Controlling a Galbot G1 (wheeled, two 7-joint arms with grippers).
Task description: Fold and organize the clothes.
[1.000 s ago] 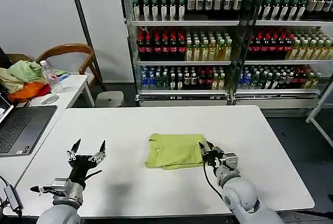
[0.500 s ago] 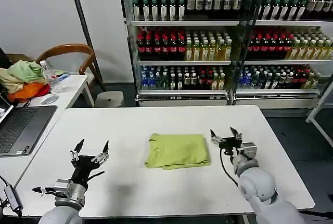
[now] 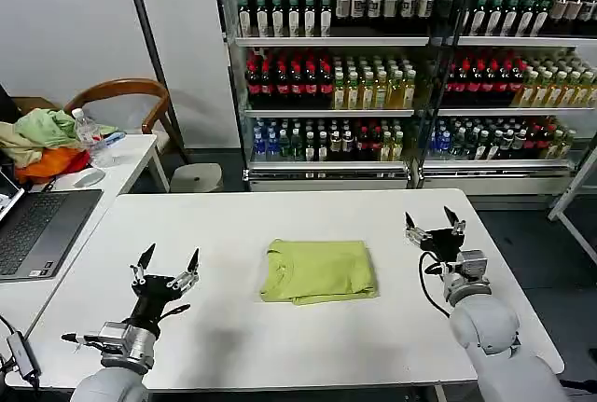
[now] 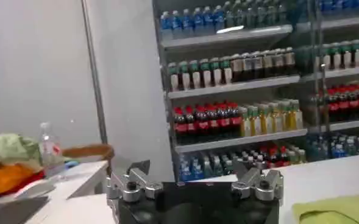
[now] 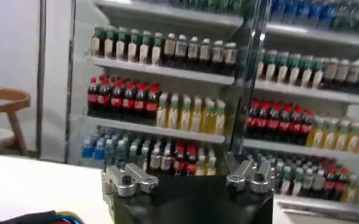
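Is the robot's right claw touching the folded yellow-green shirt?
Apart. The head view shows the right end effector open, with bare white table between it and the folded lime yellow-green T-shirt.

- A white table is seen in the head view; its top is plain.
- A folded lime T-shirt is laid flat near the table's middle.
- The shirt is placed between the left gripper and the right gripper, apart from both, nearer the right one.
- Both grippers are held spread above the tabletop.
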